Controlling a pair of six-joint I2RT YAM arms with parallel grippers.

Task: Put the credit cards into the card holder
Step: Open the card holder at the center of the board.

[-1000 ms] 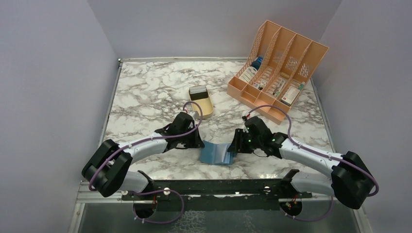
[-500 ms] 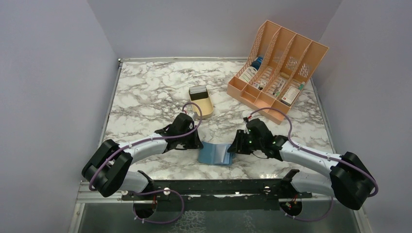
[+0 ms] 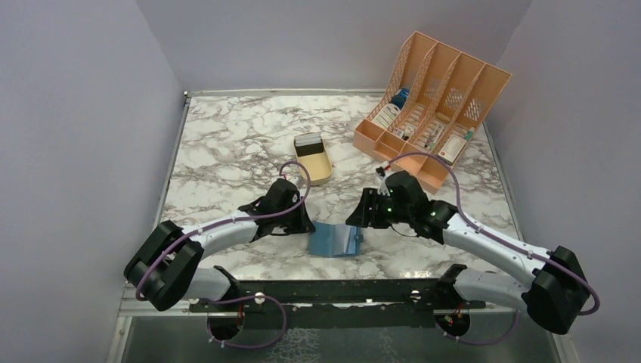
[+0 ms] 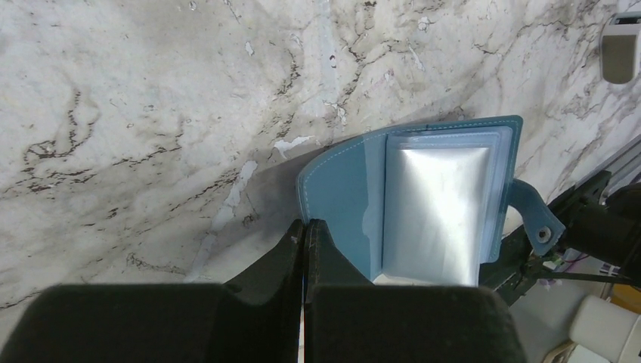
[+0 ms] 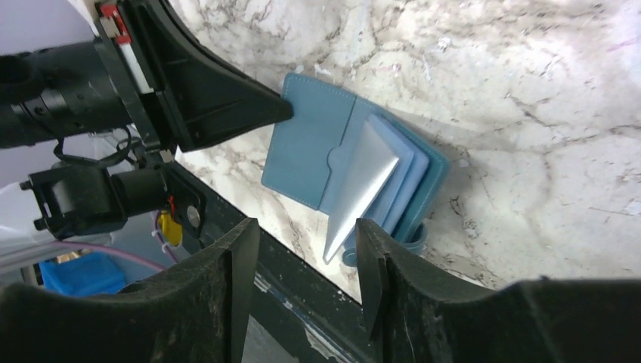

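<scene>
The card holder (image 3: 335, 240) lies open near the table's front edge, teal-blue with pale blue pocket leaves. In the right wrist view (image 5: 311, 150) its clear leaves stand half raised. My left gripper (image 3: 305, 225) is shut, and its tip (image 4: 305, 224) rests at the edge of the holder's left flap. My right gripper (image 3: 360, 218) is open and empty, hovering just above the holder's right side (image 5: 306, 242). The credit cards (image 3: 308, 143), one pale and one dark, lie in the tan tray (image 3: 319, 168) farther back.
An orange slotted file rack (image 3: 431, 98) with boxes in it stands at the back right. The black frame rail (image 3: 332, 291) runs along the near edge just below the holder.
My right gripper has let go of the holder's right side and moved up and back. The holder's right leaves have folded partly inward. The left gripper stays at the left flap.
</scene>
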